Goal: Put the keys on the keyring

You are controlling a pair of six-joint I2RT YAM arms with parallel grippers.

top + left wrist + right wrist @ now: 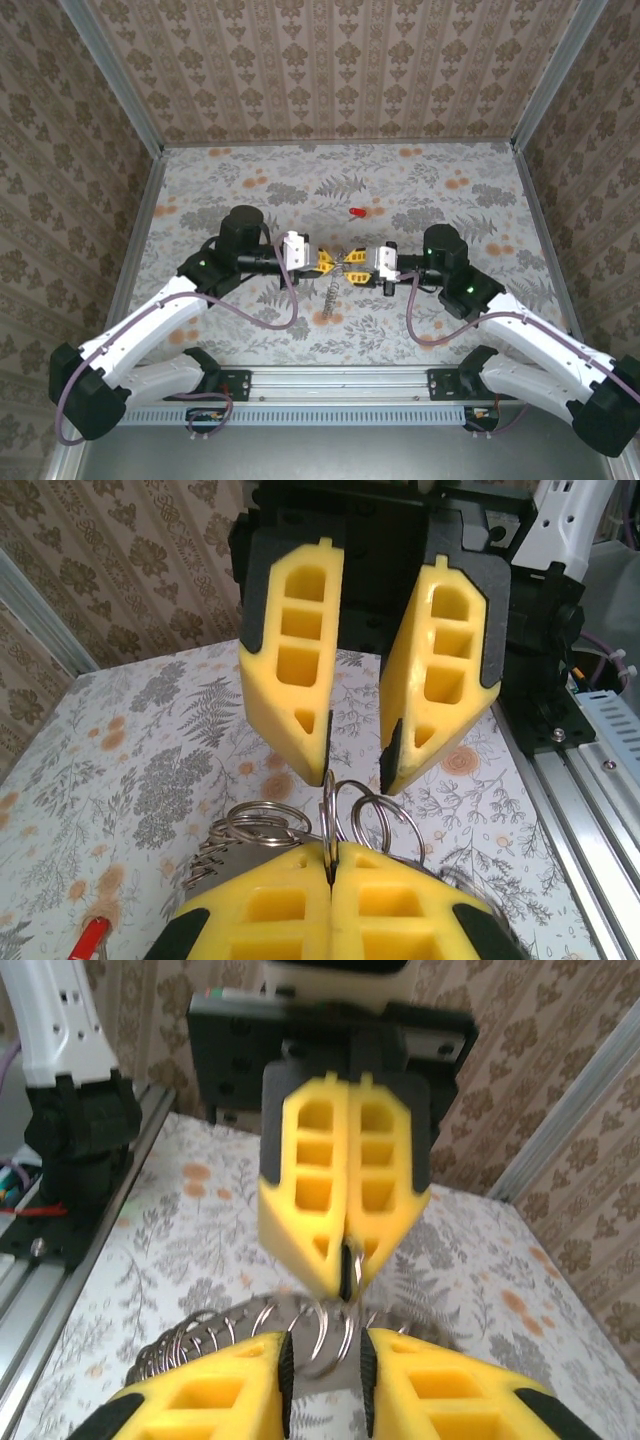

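The keyring (334, 288), a bunch of silver wire rings with a coiled chain, hangs between my two grippers at mid-table. My left gripper (327, 263) is shut on one upright ring (330, 820) of that bunch, its yellow fingers (270, 905) pressed together. Facing it, my right gripper (356, 272) stands slightly open, two rings (335, 1325) sitting in the gap between its black pads (287, 1370). The rest of the keyring (200, 1332) hangs down toward the near edge. One red-headed key (356, 212) lies alone on the table behind the grippers, also seen as a red tip (88, 940).
The floral tabletop (450, 200) is walled in by patterned panels with metal rails along its edges. A metal rail (340, 378) at the near edge carries both arm bases. Mauve cables (285, 310) loop off each arm.
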